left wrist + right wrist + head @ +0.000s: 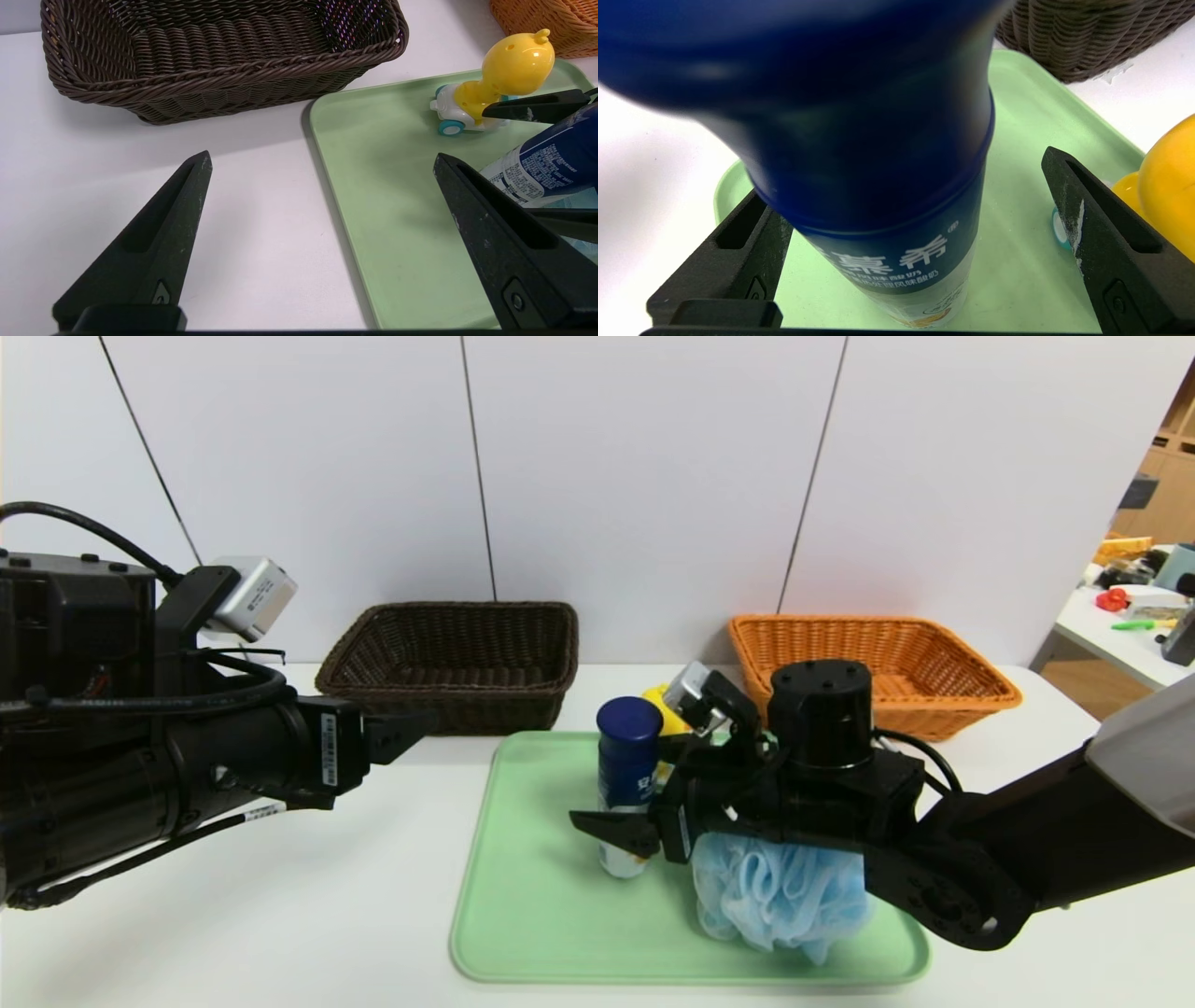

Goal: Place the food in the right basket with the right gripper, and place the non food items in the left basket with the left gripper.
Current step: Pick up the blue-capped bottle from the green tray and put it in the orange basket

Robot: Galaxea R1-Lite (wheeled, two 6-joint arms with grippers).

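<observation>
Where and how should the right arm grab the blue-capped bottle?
Likely around the middle of the blue-capped bottle, from the robot's right: it stands upright, tall and slim, and the right end effector is already open around it, fingers on opposite sides.

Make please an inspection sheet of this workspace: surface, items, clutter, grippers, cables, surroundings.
Surface: white table with green tray; no spill seen.
Food: yogurt drink bottle, upright on the tray.
Non-food: yellow duck toy on wheels and light-blue bath pouf, both on the tray.
Baskets: dark brown wicker left, orange wicker right, behind the tray.
Clutter: nothing seen among the job's things.
Right gripper: open, fingers either side of the bottle.
Left gripper: open, idle, left of the tray.
Cables: black, along both arms; no snag seen.
Surroundings: white panels behind; side table with assorted objects at far right.
</observation>
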